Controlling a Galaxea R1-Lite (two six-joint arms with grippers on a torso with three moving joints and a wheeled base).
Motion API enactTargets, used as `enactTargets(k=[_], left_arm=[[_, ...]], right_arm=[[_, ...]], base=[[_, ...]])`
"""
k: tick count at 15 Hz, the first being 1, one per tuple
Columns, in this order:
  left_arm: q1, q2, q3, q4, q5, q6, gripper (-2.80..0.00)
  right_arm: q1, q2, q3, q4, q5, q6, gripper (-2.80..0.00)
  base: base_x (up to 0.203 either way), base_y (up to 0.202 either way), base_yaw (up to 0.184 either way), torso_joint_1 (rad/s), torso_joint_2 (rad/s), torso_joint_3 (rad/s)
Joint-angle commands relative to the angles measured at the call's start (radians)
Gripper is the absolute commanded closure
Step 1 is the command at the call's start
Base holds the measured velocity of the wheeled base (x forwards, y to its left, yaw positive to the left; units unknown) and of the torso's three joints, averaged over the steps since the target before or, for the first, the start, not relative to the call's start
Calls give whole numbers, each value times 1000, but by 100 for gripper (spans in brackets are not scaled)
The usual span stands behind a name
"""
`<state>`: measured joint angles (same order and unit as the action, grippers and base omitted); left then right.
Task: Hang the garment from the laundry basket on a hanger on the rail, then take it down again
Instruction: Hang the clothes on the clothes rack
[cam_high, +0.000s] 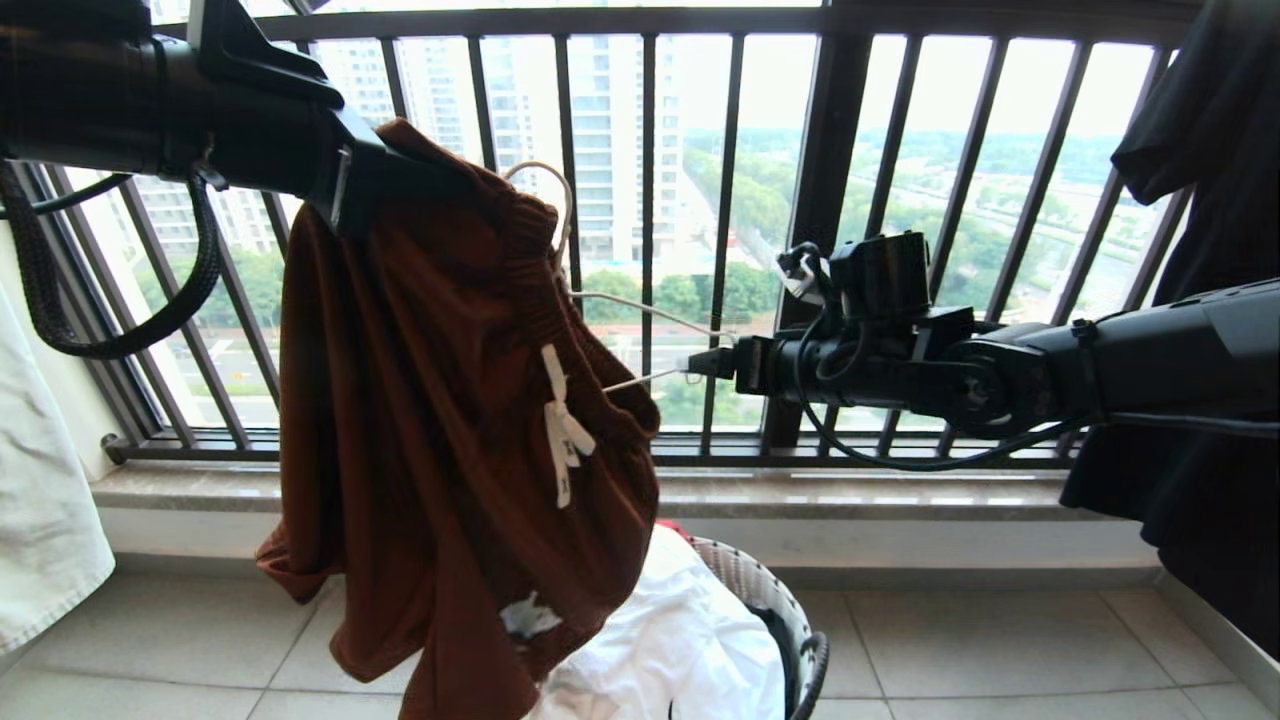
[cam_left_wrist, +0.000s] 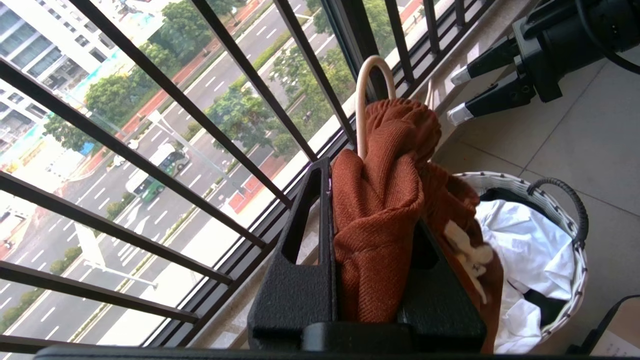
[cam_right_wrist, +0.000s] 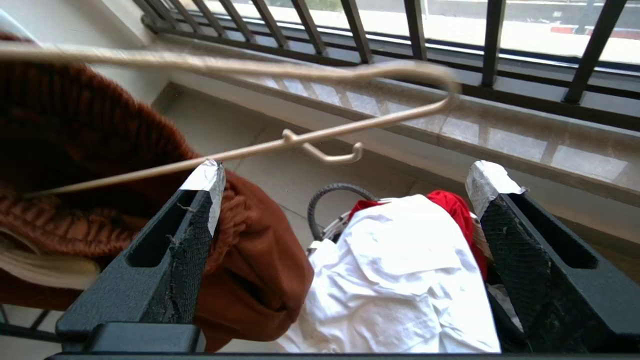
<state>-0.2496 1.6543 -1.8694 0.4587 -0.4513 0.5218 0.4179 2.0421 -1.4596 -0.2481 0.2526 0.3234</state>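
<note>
My left gripper (cam_high: 385, 185) is at the upper left, shut on a bunched fold of the garment (cam_high: 440, 450). The garment is a pair of rust-brown shorts with a white drawstring, and it hangs over the laundry basket (cam_high: 790, 610). In the left wrist view the fabric (cam_left_wrist: 380, 210) fills the space between the jaws of the left gripper (cam_left_wrist: 372, 195). The cream wire hanger (cam_high: 650, 310) is threaded into the waistband, its hook (cam_left_wrist: 361, 100) above and one end sticking out to the right. My right gripper (cam_high: 700, 362) is open at that end. The hanger (cam_right_wrist: 320, 135) passes one fingertip (cam_right_wrist: 207, 172). The rail is out of view.
The black balcony railing (cam_high: 830, 200) and a stone ledge (cam_high: 880, 495) run close behind. A black T-shirt (cam_high: 1210, 200) hangs at the right and a white cloth (cam_high: 40, 500) at the left. The basket (cam_left_wrist: 575, 260) holds white (cam_right_wrist: 400, 280) and red (cam_right_wrist: 455, 205) clothes.
</note>
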Motion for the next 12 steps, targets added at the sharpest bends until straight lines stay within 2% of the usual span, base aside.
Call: enactTargets(k=[1,7,8,12], left_arm=[[-2,0,1,3,-3,3,0],[0,-2,-1,3,-3,3,0],[0,-1,-1,3,-3,3,0],[0,-1,0,3,-3,3,0]], right_arm=[[19,2,6,-58,2,75,-280],[45,8,22,-70,-2,79,-280],[44,3,27,-71,-3,73,0],[44,-59,57,-72,-3,32,0]], base=[[0,0,0,0,0,0],[0,0,0,0,0,0],[0,0,0,0,0,0],[0,0,0,0,0,0]])
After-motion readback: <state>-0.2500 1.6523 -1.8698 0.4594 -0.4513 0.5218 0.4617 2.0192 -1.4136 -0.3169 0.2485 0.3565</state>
